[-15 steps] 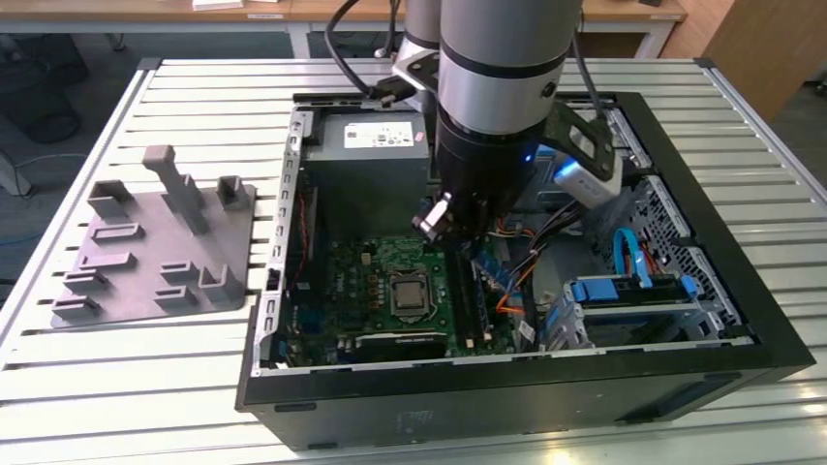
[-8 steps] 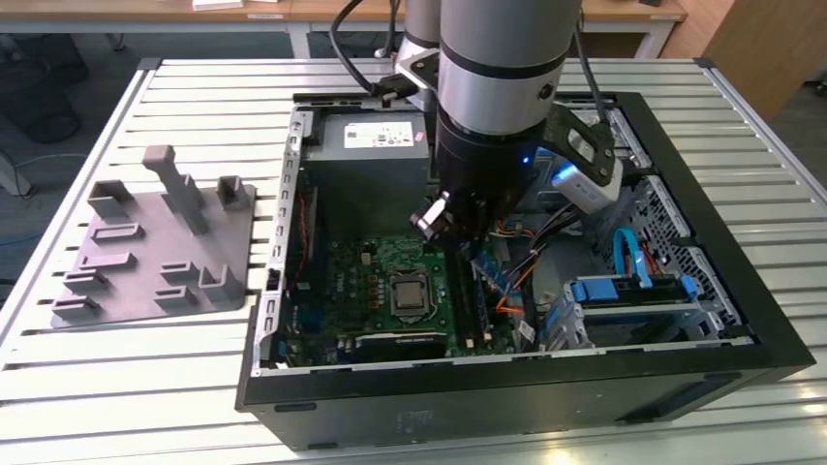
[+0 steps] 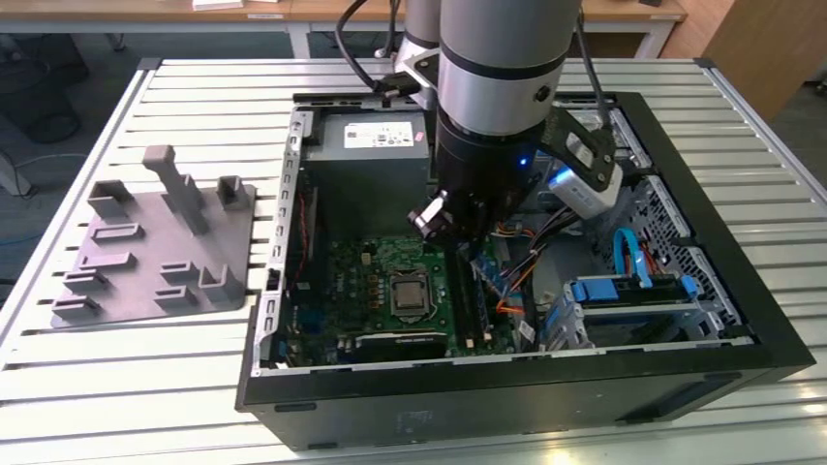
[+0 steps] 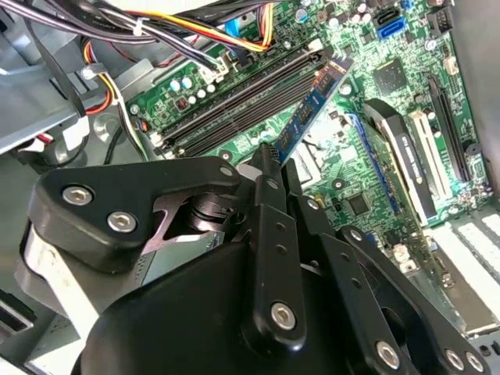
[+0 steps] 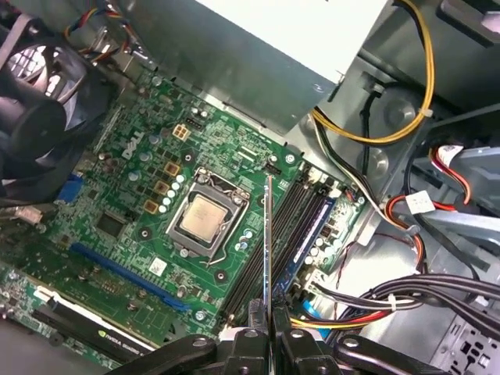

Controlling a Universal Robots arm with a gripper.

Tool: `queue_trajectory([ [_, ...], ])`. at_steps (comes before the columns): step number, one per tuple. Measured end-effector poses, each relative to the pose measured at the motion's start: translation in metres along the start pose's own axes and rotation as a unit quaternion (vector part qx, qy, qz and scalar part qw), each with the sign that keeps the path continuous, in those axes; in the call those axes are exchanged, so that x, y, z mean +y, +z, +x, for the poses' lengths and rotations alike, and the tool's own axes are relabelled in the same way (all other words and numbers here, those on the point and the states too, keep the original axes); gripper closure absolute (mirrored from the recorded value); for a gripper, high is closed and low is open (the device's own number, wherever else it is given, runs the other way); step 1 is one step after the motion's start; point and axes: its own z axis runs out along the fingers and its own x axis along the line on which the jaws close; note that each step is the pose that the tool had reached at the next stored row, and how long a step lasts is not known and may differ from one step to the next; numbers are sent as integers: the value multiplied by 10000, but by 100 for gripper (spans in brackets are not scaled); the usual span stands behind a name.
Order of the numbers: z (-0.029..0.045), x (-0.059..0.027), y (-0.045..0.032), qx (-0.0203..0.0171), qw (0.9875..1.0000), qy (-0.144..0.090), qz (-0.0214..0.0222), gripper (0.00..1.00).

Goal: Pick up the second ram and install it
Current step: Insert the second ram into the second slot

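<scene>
The second ram [image 4: 312, 105] is a narrow blue-green stick held by one end between my gripper's [image 4: 269, 160] black fingers, which are shut on it. In the first wrist view the second ram [image 5: 268, 250] shows edge-on as a thin line running out from my gripper [image 5: 269, 332]. It hangs over the motherboard, above the black memory slots [image 5: 291, 223], not seated in any of them. In the exterior view my gripper [image 3: 446, 228] is lowered inside the open computer case [image 3: 762, 320].
A grey fixture plate [image 3: 155, 242] with upright blocks lies on the slatted table at the exterior view's left. Cable bundles [image 5: 406, 297] run close beside the memory slots [image 4: 234, 98]. A fan [image 5: 39, 117], the power supply [image 3: 368, 145] and a drive cage [image 3: 633, 291] crowd the case.
</scene>
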Motion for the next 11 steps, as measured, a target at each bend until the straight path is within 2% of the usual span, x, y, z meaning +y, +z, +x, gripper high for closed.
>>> queue_trajectory([
  [11,0,0,8,5,9991,418,20,86],
])
